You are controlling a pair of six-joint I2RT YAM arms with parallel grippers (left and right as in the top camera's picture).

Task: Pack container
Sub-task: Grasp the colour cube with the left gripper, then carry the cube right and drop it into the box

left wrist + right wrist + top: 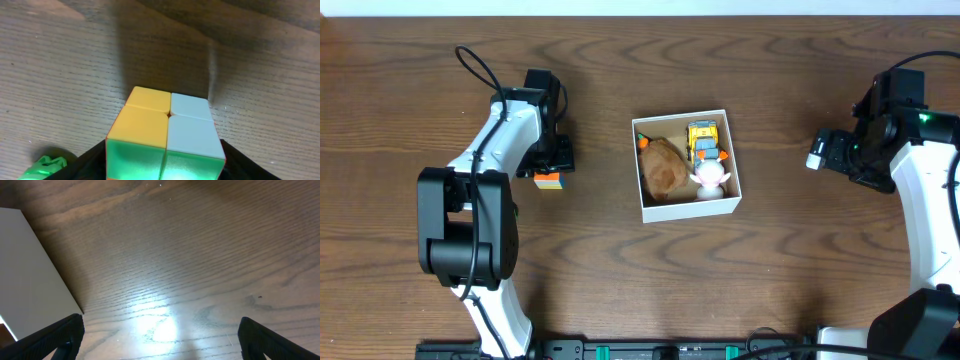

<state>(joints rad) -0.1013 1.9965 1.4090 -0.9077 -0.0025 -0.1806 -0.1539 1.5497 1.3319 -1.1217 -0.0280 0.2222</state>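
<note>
Near the middle of the counter [780,290], a little toward its right edge, sits the container [688,207], a white box turned slightly askew. Inside it lie a brown lump [663,168], a yellow toy vehicle [705,141], a pink-and-white figure [709,180] and a small orange-and-green piece [643,141] in the far left corner.

The counter is dark brown wood-grain laminate with long wavy streaks. The right wrist view shows a soft patch of glare [160,324] on it. A pale strip [640,6] runs along the far edge; nothing more of the room shows.

Toward the left edge, the left pincer [552,168] points down and is closing on a colour cube [165,125], whose top shows yellow and white squares. A blurred green scrap [45,165] lies beside it.

By the right edge, the right pincer [160,322] is released, its fingers spread wide over bare wood, with the container's white wall at the left of its view.
</note>
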